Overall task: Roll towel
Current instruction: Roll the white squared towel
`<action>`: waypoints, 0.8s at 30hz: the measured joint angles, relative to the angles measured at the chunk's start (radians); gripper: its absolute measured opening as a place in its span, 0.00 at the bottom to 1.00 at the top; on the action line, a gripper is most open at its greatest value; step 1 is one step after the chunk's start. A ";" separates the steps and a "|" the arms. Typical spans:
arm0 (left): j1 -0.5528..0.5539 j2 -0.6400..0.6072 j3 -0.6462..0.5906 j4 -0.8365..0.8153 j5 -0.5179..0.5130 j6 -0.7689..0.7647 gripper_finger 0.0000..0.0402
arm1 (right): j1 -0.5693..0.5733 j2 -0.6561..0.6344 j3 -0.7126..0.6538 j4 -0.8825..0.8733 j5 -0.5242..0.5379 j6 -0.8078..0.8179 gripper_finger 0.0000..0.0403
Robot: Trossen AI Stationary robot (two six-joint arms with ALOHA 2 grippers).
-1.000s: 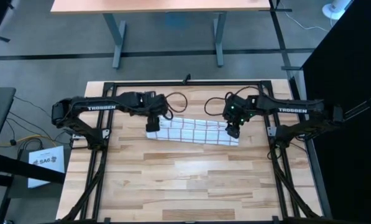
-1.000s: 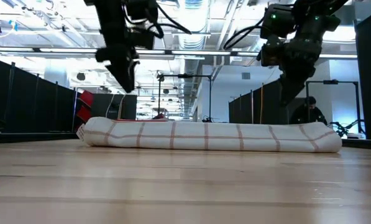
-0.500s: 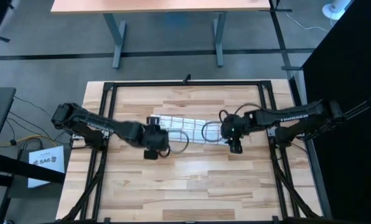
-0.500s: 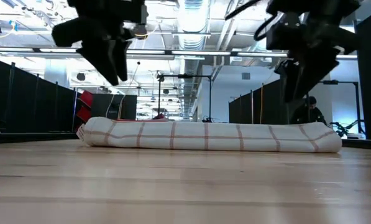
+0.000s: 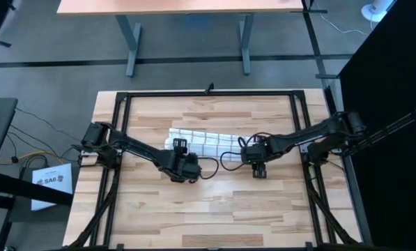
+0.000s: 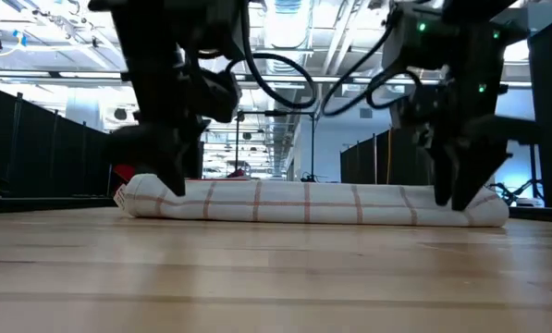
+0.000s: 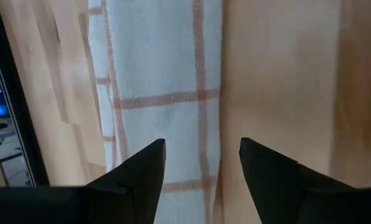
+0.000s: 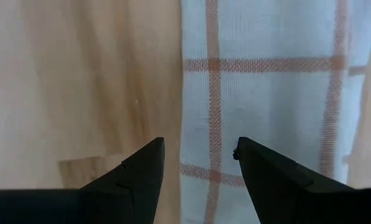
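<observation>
The towel (image 5: pixel 208 143) lies as a long roll across the middle of the table, white with thin reddish-brown grid lines; it rests on the wood along its whole length (image 6: pixel 303 203). My left gripper (image 5: pixel 188 169) hangs open, pointing down, over the near long edge of the towel's left end (image 7: pixel 160 74), fingertips apart (image 7: pixel 201 155). My right gripper (image 5: pixel 258 169) hangs open the same way over the near edge of the right end (image 8: pixel 266 81). In the low view both grippers (image 6: pixel 176 180) (image 6: pixel 459 196) stand low in front of the roll.
A black metal frame (image 5: pixel 124 97) borders the wooden table. Loose black cables (image 5: pixel 213 166) loop between the two wrists well above the wood. Bare wood (image 5: pixel 214 209) stretches from the towel to the near edge. A small tag (image 6: pixel 120 196) sticks out at the roll's left end.
Both grippers have come down and moved toward the table's near edge, from above the towel's ends to its near long edge, rolling their wrists on the way. Their fingers have stayed apart. The towel has not moved.
</observation>
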 joint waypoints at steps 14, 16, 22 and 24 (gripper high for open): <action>0.057 -0.014 -0.206 0.283 -0.029 0.045 0.48 | -0.009 0.122 0.004 0.053 0.032 0.000 0.47; 0.057 -0.015 -0.213 0.303 -0.033 0.039 0.48 | -0.012 0.120 0.003 0.054 0.033 0.008 0.47; 0.057 -0.010 -0.259 0.392 -0.050 0.004 0.45 | -0.036 0.123 0.002 0.073 0.031 0.025 0.46; 0.056 -0.009 -0.273 0.394 -0.048 -0.015 0.39 | -0.044 0.124 0.002 0.075 0.028 0.045 0.41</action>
